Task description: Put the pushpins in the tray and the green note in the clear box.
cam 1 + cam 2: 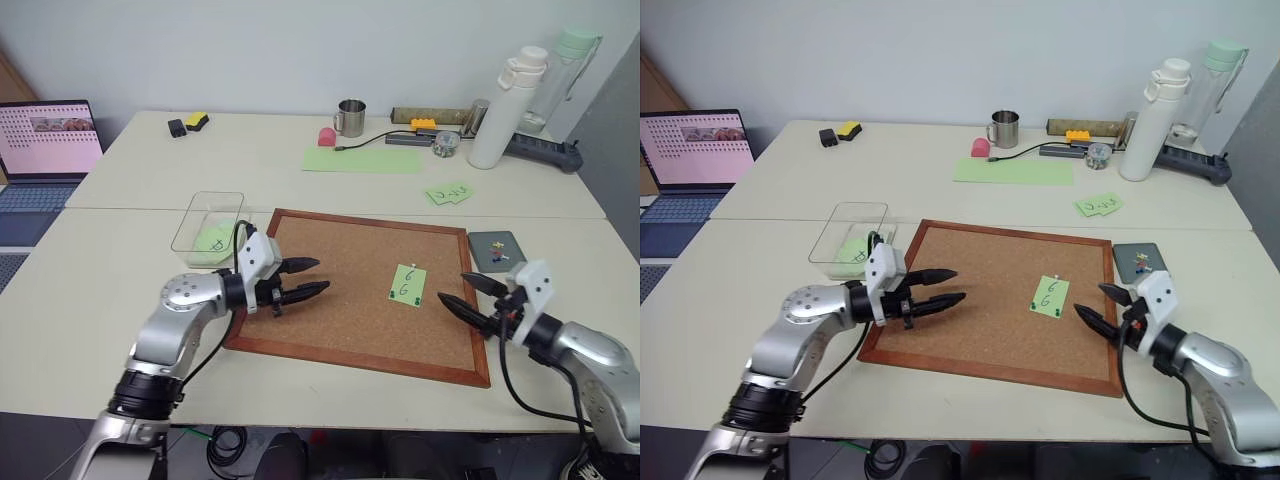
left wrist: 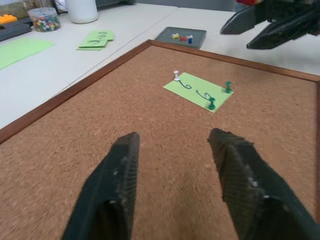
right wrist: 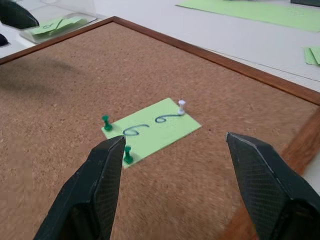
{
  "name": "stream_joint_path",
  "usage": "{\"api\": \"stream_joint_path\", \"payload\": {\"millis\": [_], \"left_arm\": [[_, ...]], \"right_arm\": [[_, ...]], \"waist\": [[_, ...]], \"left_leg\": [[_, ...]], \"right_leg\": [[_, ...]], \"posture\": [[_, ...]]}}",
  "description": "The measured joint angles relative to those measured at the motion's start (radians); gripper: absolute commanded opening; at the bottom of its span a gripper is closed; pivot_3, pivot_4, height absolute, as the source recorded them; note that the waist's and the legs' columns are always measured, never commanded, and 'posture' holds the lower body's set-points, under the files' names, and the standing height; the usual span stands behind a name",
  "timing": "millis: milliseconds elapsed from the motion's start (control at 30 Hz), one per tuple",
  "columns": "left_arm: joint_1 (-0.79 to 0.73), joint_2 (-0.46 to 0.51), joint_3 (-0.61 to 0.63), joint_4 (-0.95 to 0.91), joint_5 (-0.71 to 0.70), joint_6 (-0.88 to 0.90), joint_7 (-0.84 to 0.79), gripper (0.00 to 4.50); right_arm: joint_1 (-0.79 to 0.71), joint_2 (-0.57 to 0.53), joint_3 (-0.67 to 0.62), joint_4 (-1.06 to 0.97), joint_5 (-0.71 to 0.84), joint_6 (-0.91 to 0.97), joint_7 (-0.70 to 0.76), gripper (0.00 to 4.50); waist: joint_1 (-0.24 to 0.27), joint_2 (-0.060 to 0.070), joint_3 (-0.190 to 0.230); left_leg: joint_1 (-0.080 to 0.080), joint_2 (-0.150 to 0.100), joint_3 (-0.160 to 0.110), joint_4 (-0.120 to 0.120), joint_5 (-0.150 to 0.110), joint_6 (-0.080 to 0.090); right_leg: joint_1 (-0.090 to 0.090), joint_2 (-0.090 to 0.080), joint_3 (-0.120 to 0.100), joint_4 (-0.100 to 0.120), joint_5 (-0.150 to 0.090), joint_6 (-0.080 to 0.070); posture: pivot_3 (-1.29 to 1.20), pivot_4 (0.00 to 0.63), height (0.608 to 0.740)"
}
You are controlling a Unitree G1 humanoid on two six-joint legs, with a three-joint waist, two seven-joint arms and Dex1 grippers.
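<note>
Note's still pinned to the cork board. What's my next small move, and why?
Probably ease the right gripper forward and close on the white pushpin. Its fingers stand wide open just short of the green note, which two green pins and a white one hold down; the note cannot lift until they come out.

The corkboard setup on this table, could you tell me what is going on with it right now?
The robot is clearing a green note off a corkboard. The note, marked "6 6", is pinned there by three pushpins, one white and two green. The left gripper and the right gripper hover over the board on either side of the note, both open and holding nothing. The tray beside the board already holds a few pins, and the clear box holds another green note.
</note>
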Motion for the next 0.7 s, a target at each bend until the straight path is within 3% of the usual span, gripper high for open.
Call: {"api": "stream_joint_path", "payload": {"millis": [300, 700], "left_arm": [[0.012, -0.084, -0.045, 0.036, 0.059, -0.075, 0.05, 0.08], [0.019, -0.102, -0.103, 0.191, 0.161, -0.213, 0.048, 0.01]], "right_arm": [[-0.167, 0.056, 0.09, 0.143, -0.075, -0.021, -0.03, 3.37], [-0.31, 0.128, 0.184, 0.338, -0.15, -0.051, -0.031, 3.37]], "waist": [[0.0, 0.0, 0.0], [-0.001, 0.0, 0.0]], "left_leg": [[0.0, 0.0, -0.001, 0.0, 0.0, 0.0], [-0.001, 0.0, 0.0, 0.0, 0.0, 0.0]], "right_leg": [[-0.001, 0.0, 0.0, 0.0, 0.0, 0.0], [-0.002, 0.0, 0.0, 0.001, 0.0, 0.0]], "posture": [[0.0, 0.15, 0.74], [0.0, 0.15, 0.74]]}}
